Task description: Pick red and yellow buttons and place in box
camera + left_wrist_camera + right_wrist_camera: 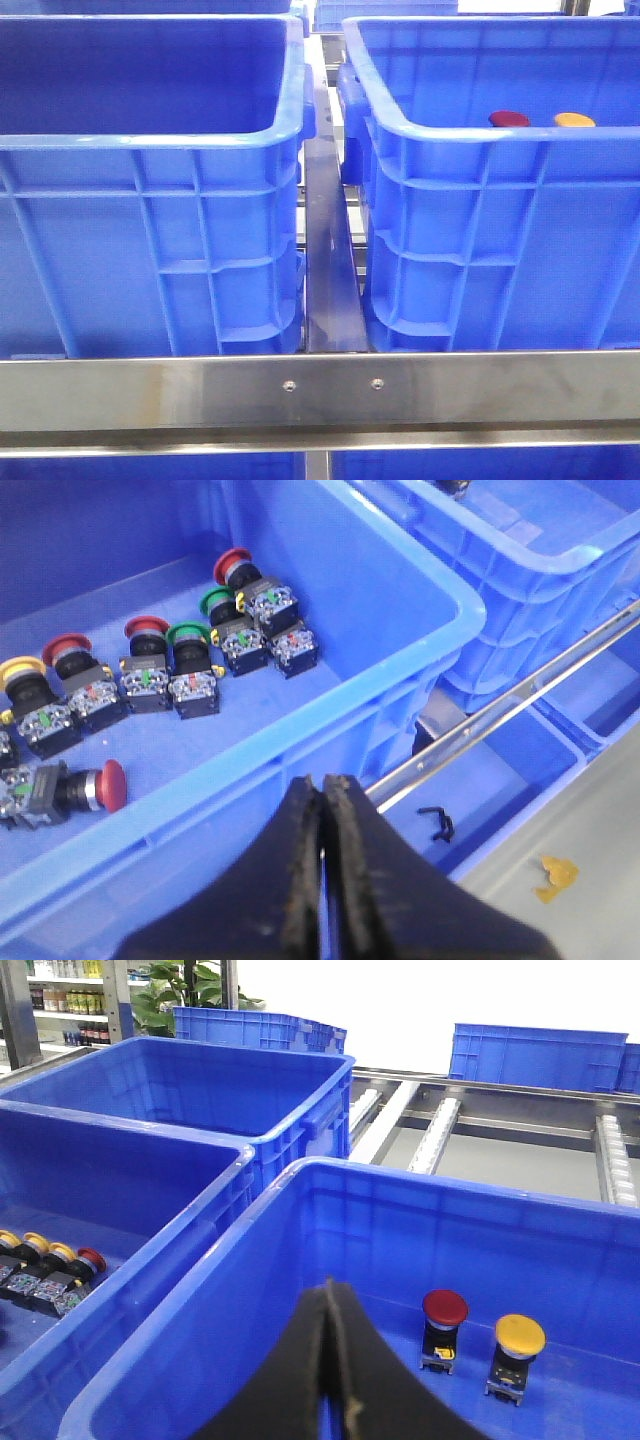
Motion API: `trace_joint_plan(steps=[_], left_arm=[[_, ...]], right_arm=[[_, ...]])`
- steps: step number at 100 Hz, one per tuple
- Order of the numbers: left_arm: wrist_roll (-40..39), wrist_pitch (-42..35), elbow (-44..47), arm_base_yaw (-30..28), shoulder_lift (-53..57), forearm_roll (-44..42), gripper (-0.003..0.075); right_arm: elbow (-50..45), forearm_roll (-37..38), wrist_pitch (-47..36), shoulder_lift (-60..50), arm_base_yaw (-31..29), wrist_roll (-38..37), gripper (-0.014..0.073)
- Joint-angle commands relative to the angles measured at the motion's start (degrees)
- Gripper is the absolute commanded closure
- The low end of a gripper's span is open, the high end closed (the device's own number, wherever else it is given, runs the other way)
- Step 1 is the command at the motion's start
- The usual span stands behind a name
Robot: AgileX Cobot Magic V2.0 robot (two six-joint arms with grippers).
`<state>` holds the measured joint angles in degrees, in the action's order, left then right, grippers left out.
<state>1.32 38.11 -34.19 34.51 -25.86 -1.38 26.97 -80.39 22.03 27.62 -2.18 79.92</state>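
Steel rail (320,390) runs nearest you in the front view, and behind it the red button (509,119) and yellow button (574,120) already sit in the right-hand box (480,135); the placing step looks done. Your left gripper (322,810) hangs with jaws pressed together, holding nothing, in front of the supply crate (300,735) of spare switches (150,675); your right gripper (330,1305), jaws likewise together and empty, hovers in front of the box, well short of both buttons; next, I judge, you need only keep both arms clear.

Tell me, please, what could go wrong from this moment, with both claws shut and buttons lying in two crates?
1. The left crate holds many mixed push buttons; green button sits tight against a red one, so the shut left claw might grab the wrong colour.
2. The red button and yellow button stand upright in the right crate; the shut right claw could tip them if it reached in.
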Motion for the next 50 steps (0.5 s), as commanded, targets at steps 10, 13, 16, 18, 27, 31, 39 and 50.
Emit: trace_joint_plan(steps=[10,13,16,18,27,31,39,50], left_arm=[[-0.57,-9.36,-1.65,0.39,-0.29,-1.30,0.0740],[-0.57,-10.29,-1.65,0.39,-0.42,-1.45,0.0740],[-0.57,-11.20,-1.43,0.39,-0.54,-1.77,0.0740],[-0.57,-11.99,-1.32,0.39,-0.54,-2.23,0.0740],[-0.57,-16.64,0.40,-1.12,-0.54,-3.67,0.0740],[-0.57,-18.96,1.52,-2.50,-0.41,-3.79,0.0740],[-0.57,-22.37,3.64,-5.59,0.15,-3.79,0.0740],[-0.57,-23.27,6.07,-9.82,2.66,-3.79,0.0740]], right_arm=[[1.46,-1.48,-0.23,0.11,-0.44,0.53,0.0663],[1.46,-1.48,-0.23,0.11,-0.44,0.53,0.0663],[1.46,-1.48,-0.23,0.11,-0.44,0.53,0.0663],[1.46,-1.48,-0.23,0.11,-0.44,0.53,0.0663],[1.46,-1.48,-0.23,0.11,-0.44,0.53,0.0663],[1.46,-1.48,-0.23,0.11,-0.44,0.53,0.0663],[1.46,-1.48,-0.23,0.11,-0.44,0.53,0.0663],[1.46,-1.48,-0.23,0.11,-0.44,0.53,0.0663]])
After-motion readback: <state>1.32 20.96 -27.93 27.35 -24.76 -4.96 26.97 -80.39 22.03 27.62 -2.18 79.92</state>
